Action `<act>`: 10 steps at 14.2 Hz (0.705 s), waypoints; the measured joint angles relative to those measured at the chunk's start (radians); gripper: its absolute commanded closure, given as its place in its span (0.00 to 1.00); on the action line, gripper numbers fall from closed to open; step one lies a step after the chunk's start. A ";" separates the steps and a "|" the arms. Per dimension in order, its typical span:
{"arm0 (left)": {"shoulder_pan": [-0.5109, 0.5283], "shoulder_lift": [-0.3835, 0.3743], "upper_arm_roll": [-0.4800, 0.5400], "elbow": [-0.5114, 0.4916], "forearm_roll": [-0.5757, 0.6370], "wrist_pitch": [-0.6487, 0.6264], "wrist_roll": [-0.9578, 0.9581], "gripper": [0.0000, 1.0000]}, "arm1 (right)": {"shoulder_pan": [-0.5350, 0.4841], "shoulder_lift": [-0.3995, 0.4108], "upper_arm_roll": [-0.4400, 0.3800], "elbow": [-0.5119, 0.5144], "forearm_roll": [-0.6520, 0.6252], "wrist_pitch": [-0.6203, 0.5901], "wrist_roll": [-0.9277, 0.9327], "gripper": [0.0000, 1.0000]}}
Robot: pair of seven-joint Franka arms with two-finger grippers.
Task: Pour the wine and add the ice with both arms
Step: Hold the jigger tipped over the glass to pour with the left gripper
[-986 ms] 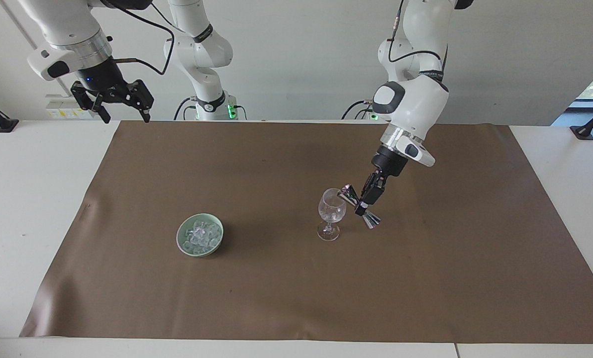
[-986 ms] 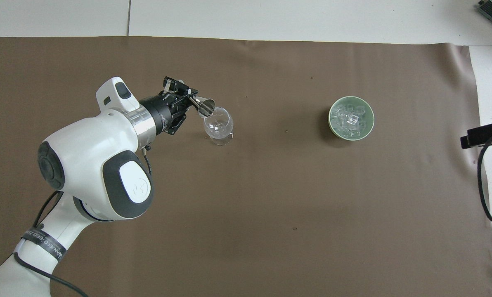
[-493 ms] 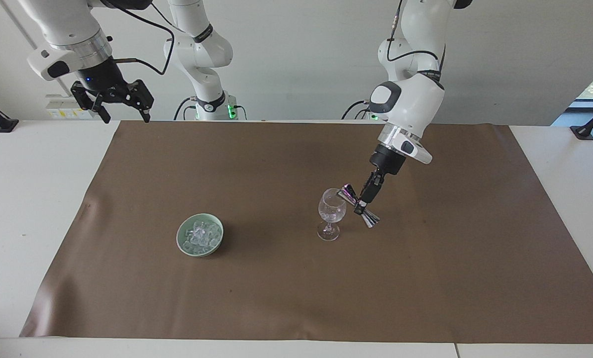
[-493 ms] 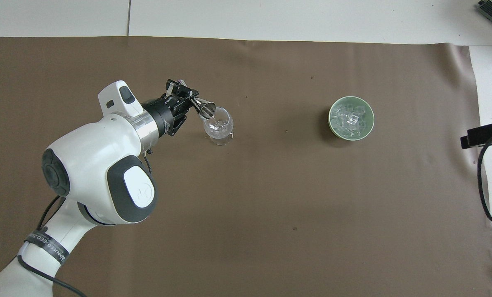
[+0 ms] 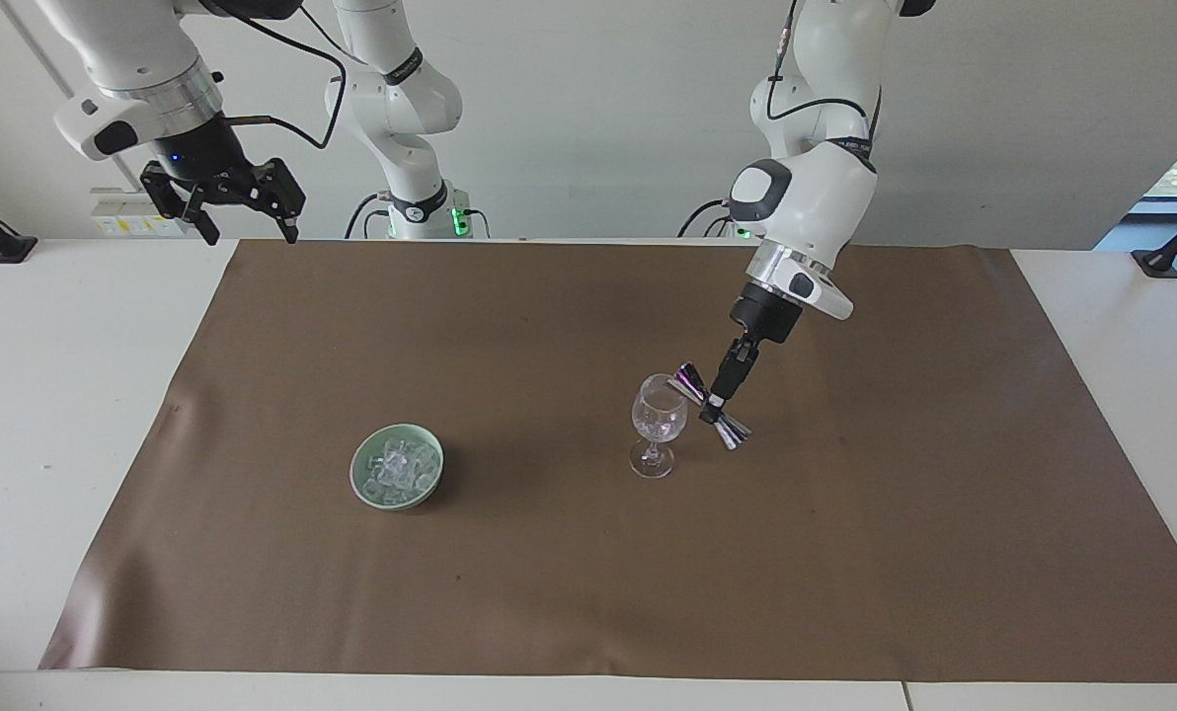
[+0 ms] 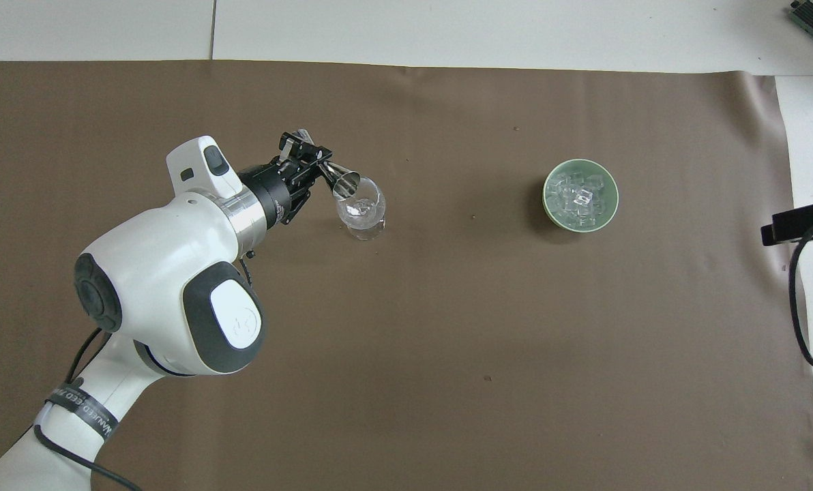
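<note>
Facing and overhead views of a white table (image 5: 65, 395) carrying a brown paper mat (image 5: 588, 592). In the facing view, right of centre, the left gripper (image 5: 715, 407) is pinching the waist of a silver double-cone metal jigger (image 5: 709, 407), which is tilting with its upper mouth at the rim of a clear stemmed glass (image 5: 659, 423); in the overhead view this pair is lying left of centre, jigger (image 6: 338, 179) beside glass (image 6: 361, 210). The ice (image 5: 397, 464), small clear cubes, is sitting in a pale green round bowl (image 5: 359, 477) at lower left of centre, toward the right arm's end. The right gripper (image 5: 243, 223) is waiting at upper left, fingers spread, over the table edge
</note>
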 measured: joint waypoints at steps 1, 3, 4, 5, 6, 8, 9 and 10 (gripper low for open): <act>0.000 0.000 0.000 -0.001 0.001 0.004 0.006 1.00 | 0.000 0.000 0.000 0.000 0.000 0.000 0.000 0.00; -0.002 0.000 0.000 -0.001 0.004 0.011 0.021 1.00 | 0.000 0.000 0.000 0.000 0.000 0.000 0.000 0.00; -0.003 0.000 0.000 -0.002 0.009 0.013 0.025 1.00 | 0.000 0.000 0.000 0.000 0.000 0.000 0.000 0.00; -0.005 0.000 0.000 -0.002 0.014 0.015 0.030 1.00 | 0.000 0.000 0.000 0.000 0.000 0.000 0.000 0.00; -0.006 0.000 0.000 -0.002 0.019 0.018 0.035 1.00 | 0.000 0.000 0.000 0.000 0.000 0.000 0.000 0.00; -0.006 0.000 0.000 -0.004 0.025 0.027 0.050 1.00 | 0.000 0.000 0.000 0.000 0.000 0.000 0.000 0.00; -0.007 0.000 0.000 -0.006 0.028 0.032 0.059 1.00 | 0.000 0.000 0.000 0.000 0.000 0.000 0.000 0.00; -0.007 0.000 0.000 -0.008 0.030 0.034 0.067 1.00 | 0.000 0.000 0.000 0.000 0.000 0.000 0.000 0.00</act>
